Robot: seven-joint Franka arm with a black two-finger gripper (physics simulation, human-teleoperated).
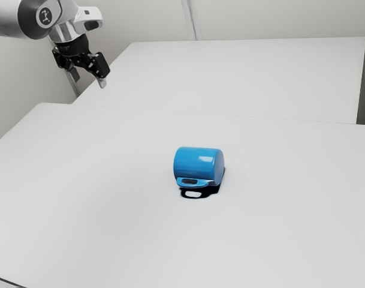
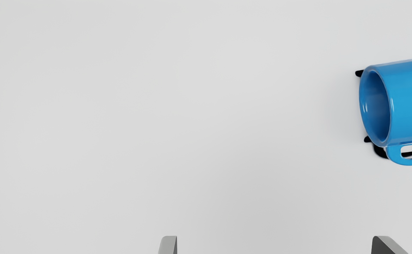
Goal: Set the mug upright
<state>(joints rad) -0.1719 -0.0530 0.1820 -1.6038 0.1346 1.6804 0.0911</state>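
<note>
My gripper (image 1: 102, 83) hangs above the table at the exterior view's upper left, well apart from the mug. In the wrist view the gripper (image 2: 274, 245) has its two fingers far apart, nothing between them. The blue mug (image 1: 197, 163) lies on its side on the table, its base toward the exterior view's right and its handle low on the side nearest that camera. In the wrist view the mug (image 2: 408, 102) shows its open mouth and part of its handle; its base end is cut off by the picture's edge.
The white tabletop (image 1: 98, 198) stretches around the mug. Behind it stands another white surface (image 1: 248, 78), with pale walls beyond. A thin dark line (image 1: 7, 281) crosses the exterior view's lower left corner.
</note>
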